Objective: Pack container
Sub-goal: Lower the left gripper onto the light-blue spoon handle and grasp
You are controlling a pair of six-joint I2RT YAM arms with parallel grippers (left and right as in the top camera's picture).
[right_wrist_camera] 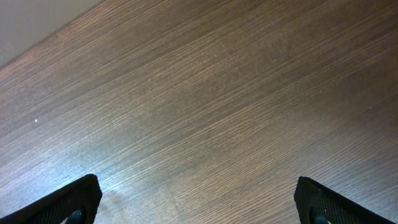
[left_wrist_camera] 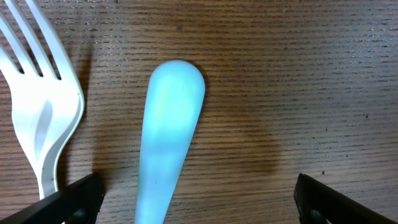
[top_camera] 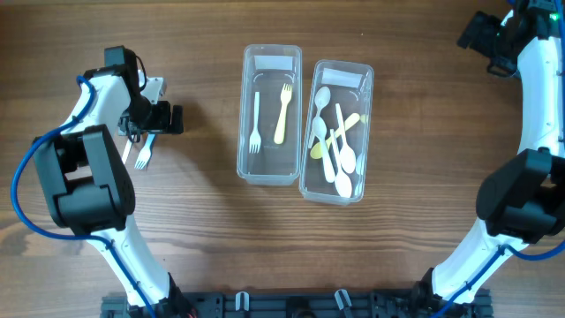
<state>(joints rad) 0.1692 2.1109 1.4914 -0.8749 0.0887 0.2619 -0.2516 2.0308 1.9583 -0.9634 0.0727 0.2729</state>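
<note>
Forks [top_camera: 282,113] in fork container [top_camera: 244,106], spoons [top_camera: 342,159] in spoon container [top_camera: 346,75]. White fork [left_wrist_camera: 46,118], pale-blue handle [left_wrist_camera: 171,137] unpacked on bench. Left end effector [left_wrist_camera: 199,199] apart above handle; right end effector [right_wrist_camera: 199,199] apart.

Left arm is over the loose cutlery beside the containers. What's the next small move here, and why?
Probably lower the left gripper straight down and close on the pale blue utensil. Its handle lies flat between the open fingers. The white fork lies close beside one finger, so a straight descent seems best for catching only the blue piece.
</note>
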